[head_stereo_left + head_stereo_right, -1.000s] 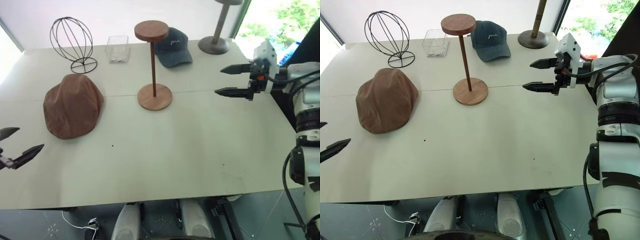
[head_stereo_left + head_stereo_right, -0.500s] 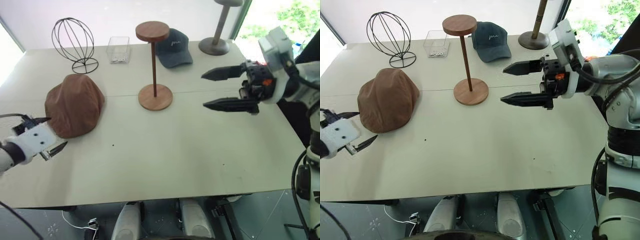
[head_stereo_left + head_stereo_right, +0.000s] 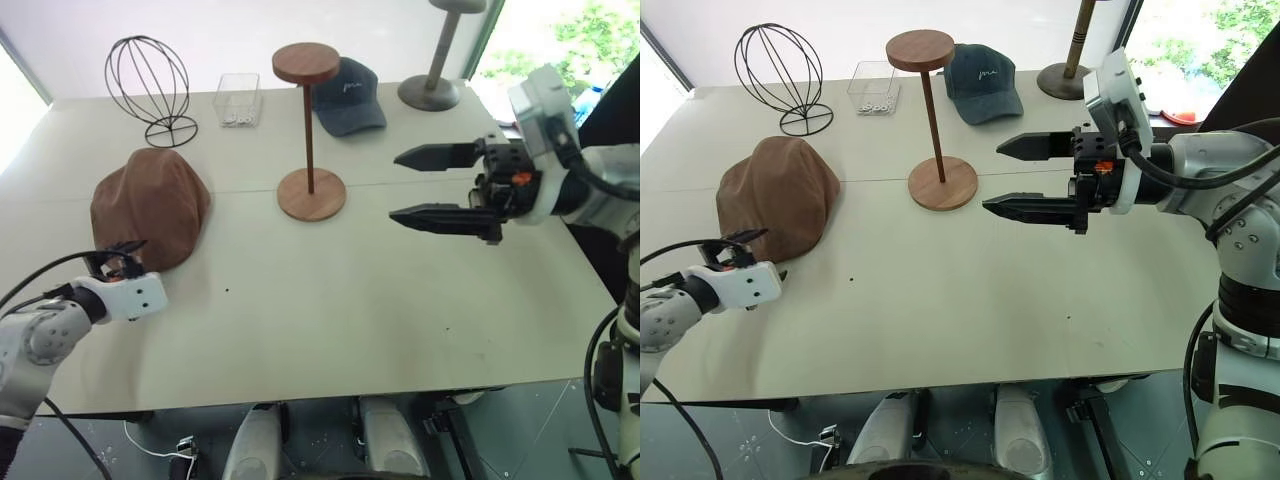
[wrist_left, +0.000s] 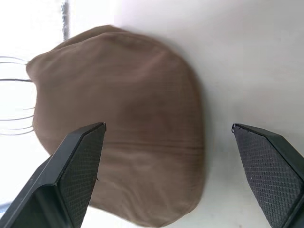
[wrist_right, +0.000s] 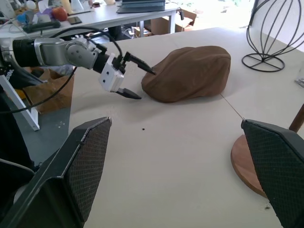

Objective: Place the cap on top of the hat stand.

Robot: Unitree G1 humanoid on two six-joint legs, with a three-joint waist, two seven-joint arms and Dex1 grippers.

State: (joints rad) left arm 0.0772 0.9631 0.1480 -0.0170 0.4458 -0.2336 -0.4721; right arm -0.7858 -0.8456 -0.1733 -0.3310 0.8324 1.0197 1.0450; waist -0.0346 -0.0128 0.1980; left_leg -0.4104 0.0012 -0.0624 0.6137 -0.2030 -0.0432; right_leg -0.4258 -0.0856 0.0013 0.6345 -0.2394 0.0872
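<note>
I see the cap [image 3: 148, 208] ungrasped on the worktop [image 3: 330, 300] — both end effectors wide open, left end effector [image 5: 131, 78] nearest — hat stand [image 3: 306, 130] bare.

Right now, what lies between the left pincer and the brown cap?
Nothing: the left wrist view shows the cap right between the open left pincer's fingers.

Left claw [image 3: 752, 253] low near bench's left edge, fingers spread wide, empty. Right claw [image 3: 418, 185] raised over bench's right half, pointing left, fingers wide apart, empty.
</note>
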